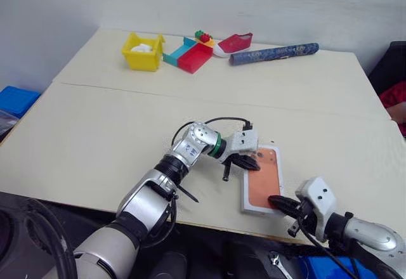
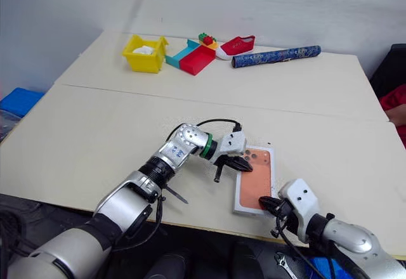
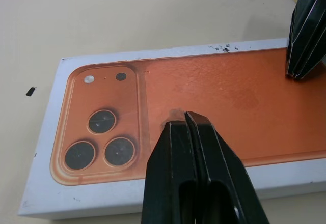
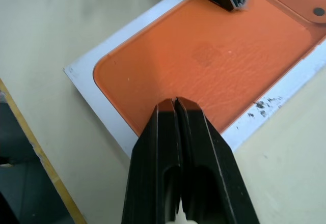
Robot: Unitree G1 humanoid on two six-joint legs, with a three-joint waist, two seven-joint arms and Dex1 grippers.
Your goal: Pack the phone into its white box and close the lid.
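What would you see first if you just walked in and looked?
The orange phone in its white box, at the table's near edge. Both black grippers, shut, poke down at it: the left gripper at the camera end, the right gripper at the near end. Far back sits a yellow bin beside a teal tray.

Yellow bin (image 1: 143, 52), red shoe (image 1: 233, 43), blue roll (image 1: 274, 53)

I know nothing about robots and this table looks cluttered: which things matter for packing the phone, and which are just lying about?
Part of the job: phone; white box; left gripper and right gripper, both shut.

Just lying about: yellow bin; red tray; teal tray; toy bricks; red shoe; blue roll.
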